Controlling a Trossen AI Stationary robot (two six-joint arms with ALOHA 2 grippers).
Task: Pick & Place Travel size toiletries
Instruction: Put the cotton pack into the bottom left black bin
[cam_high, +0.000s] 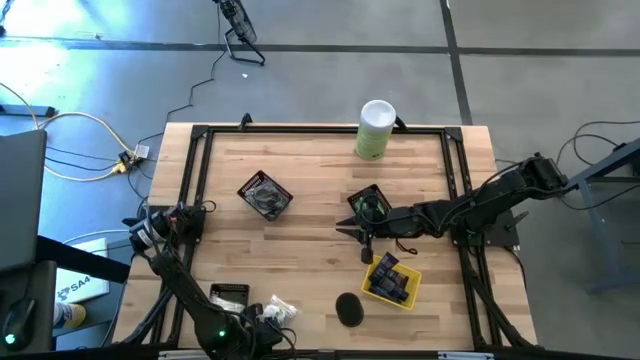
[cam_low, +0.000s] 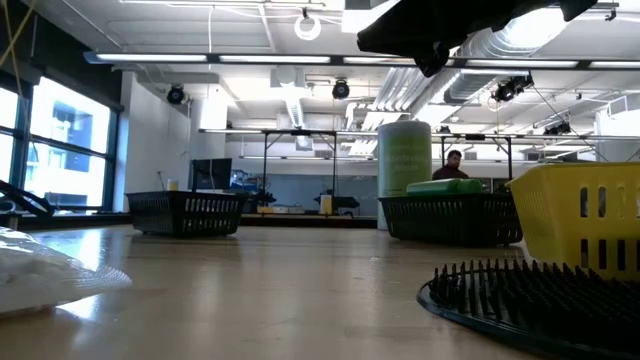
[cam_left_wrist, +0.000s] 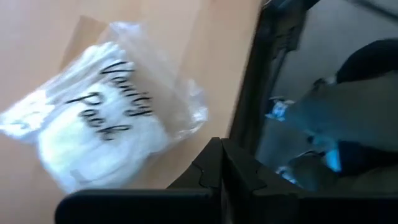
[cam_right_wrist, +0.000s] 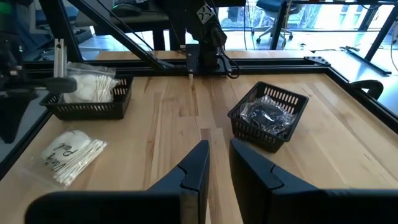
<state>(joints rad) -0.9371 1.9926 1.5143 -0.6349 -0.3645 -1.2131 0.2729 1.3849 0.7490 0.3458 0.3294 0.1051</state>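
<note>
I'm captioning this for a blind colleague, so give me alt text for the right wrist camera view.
The right gripper, its fingers slightly apart and holding nothing, points across the wooden table toward a black basket of dark wrapped items. Off to one side lie a clear vanity pack and a second black basket holding white packets.

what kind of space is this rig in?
Probably a robotics lab or open workshop: exposed ceiling ducts, a framed wooden table, loose cables on a concrete floor, more framed benches behind.
</note>
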